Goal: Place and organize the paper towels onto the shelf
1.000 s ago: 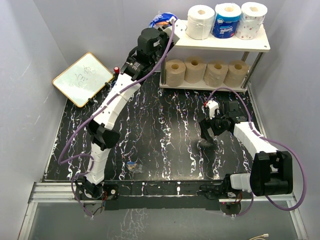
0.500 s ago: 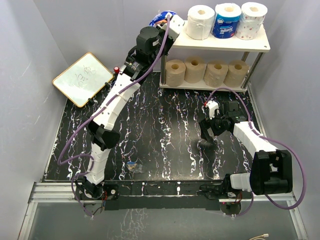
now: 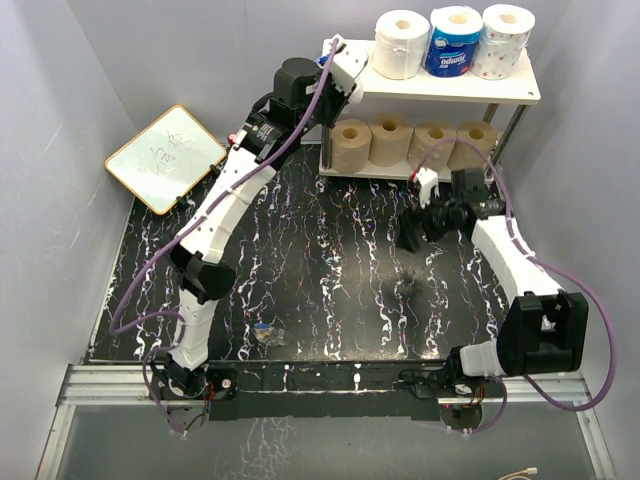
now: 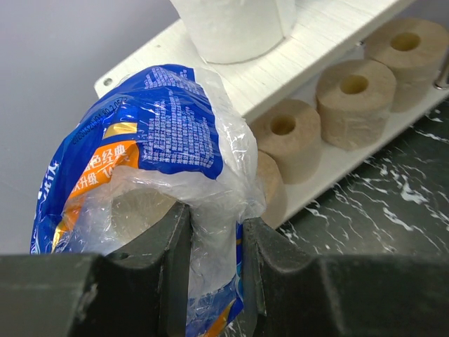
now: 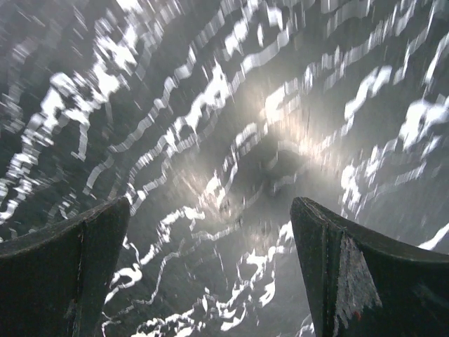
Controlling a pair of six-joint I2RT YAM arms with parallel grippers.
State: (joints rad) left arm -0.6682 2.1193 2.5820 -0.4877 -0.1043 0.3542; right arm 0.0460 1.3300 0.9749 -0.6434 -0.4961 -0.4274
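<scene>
My left gripper [image 4: 214,225] is shut on a blue and orange plastic wrapper [image 4: 154,126], held at the left end of the shelf's top board [image 4: 309,49]; something tan shows through its clear part. From above, the left gripper [image 3: 338,62] hangs at that corner. A white roll [image 3: 402,44], a blue-wrapped roll [image 3: 454,42] and a dotted roll [image 3: 506,40] stand on the shelf [image 3: 450,90]. Several tan rolls [image 3: 390,138] line the lower board. My right gripper [image 3: 412,235] is open over the black table [image 5: 210,203], holding nothing.
A framed whiteboard [image 3: 165,157] leans at the table's left edge. A small clear scrap [image 3: 265,333] lies near the front of the black marbled table [image 3: 320,270]. Grey walls close in on both sides and behind the shelf.
My left gripper kept the wrapper at the shelf's top left corner. The right arm swung up and away from me, closer to the shelf's lower tier, still open.
</scene>
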